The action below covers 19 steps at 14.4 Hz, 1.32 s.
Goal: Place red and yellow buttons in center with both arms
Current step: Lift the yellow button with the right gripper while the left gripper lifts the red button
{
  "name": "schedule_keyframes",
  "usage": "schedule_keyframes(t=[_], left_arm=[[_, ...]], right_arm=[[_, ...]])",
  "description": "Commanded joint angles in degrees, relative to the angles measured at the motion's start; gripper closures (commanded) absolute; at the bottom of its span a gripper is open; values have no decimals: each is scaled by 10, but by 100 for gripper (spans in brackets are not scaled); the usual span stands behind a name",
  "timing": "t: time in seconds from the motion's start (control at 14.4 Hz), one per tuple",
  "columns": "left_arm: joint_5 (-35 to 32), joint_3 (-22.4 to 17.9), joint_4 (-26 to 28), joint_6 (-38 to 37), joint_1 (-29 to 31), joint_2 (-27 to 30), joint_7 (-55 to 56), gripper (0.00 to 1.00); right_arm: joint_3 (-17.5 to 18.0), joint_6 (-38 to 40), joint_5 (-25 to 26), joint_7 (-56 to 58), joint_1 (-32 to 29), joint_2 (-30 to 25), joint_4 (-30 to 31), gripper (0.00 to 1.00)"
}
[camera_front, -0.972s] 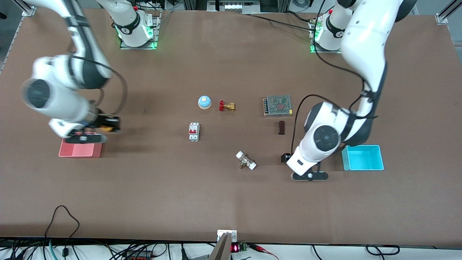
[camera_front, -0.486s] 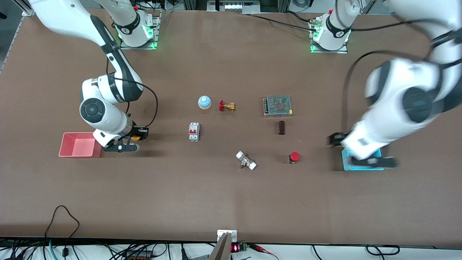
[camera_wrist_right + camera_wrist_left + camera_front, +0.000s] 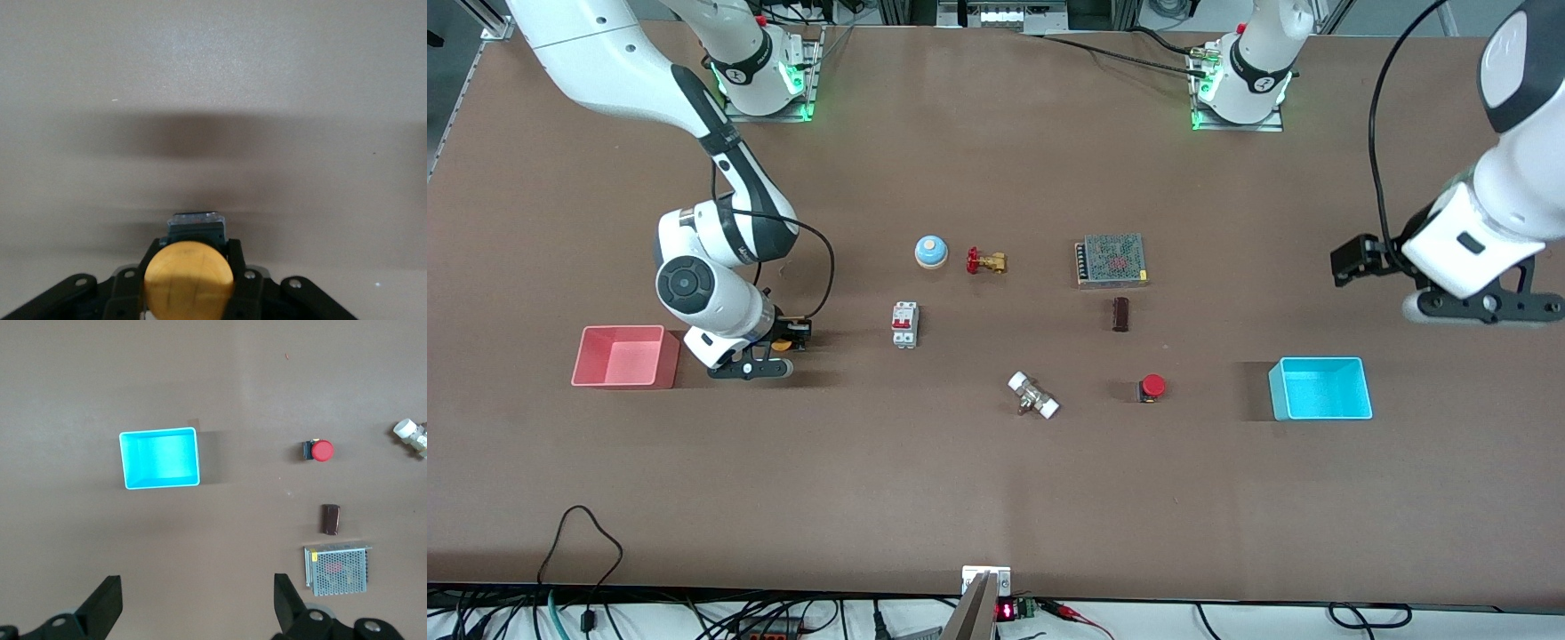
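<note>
We read the front view from the right arm's end of the tabletop (image 3: 996, 498) toward the left arm's end. The pink tray (image 3: 624, 356) stands nearest the right arm's end. Just beside it, toward the middle, we see the right gripper (image 3: 790, 336) low over the bare tabletop, its fingers closed on the yellow button (image 3: 782, 343). In the right wrist view the yellow button (image 3: 189, 279) shows its round cap between the two fingers (image 3: 237, 267), with its dark body pointing away from the wrist.

Near the middle of the tabletop we find a white circuit breaker (image 3: 904, 324) with red switches. Farther from the front camera stand the blue dome bell (image 3: 930, 252) and, just beside it, the brass valve (image 3: 986, 261) with its red handle. Nearer the front edge lies a small fitting with white ends (image 3: 1033, 396).

Toward the left arm's end come the mesh-covered power supply (image 3: 1112, 260), a dark brown block (image 3: 1120, 314) just nearer the camera, and the red button (image 3: 1151, 388), which rests on the tabletop apart from both grippers. It lies between the fitting and the cyan tray (image 3: 1320, 388).

The left gripper (image 3: 1352, 260) hangs in the air over bare tabletop, toward the left arm's end. The left wrist view shows its fingers (image 3: 105, 607) spread wide and holding nothing, with the cyan tray (image 3: 159, 459) and red button (image 3: 319, 451) far below.
</note>
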State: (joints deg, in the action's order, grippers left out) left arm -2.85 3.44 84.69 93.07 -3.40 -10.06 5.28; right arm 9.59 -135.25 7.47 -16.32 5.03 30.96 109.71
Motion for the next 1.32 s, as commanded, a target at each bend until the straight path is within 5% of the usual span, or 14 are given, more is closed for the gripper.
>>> schedule_keyframes(t=[0.0, 0.14, 0.42, 0.49, 0.56, 0.76, 1.25], left_arm=[[9, 10, 111, 73, 21, 62, -11, 0], [10, 10, 108, 71, 26, 61, -12, 0], [9, 10, 151, 83, 43, 87, -13, 0], [8, 10, 183, 107, 42, 109, -13, 0], [8, 12, 215, 133, 42, 128, -13, 0], [9, 13, 197, 106, 39, 130, -29, 0], [9, 13, 151, 93, 40, 102, -32, 0]], right_arm=[[-2, -5, 9, -8, 5, 6, -5, 57], [-2, -5, 9, -7, 4, 6, -6, 33], [-3, -5, 9, -8, 4, 6, -9, 17], [-2, -5, 8, -8, 4, 6, -9, 3], [-2, -4, 7, -8, 2, 2, -12, 0], [-3, 23, -3, 1, -15, -66, -24, 0], [-43, 312, -78, 34, -79, -243, -140, 0]])
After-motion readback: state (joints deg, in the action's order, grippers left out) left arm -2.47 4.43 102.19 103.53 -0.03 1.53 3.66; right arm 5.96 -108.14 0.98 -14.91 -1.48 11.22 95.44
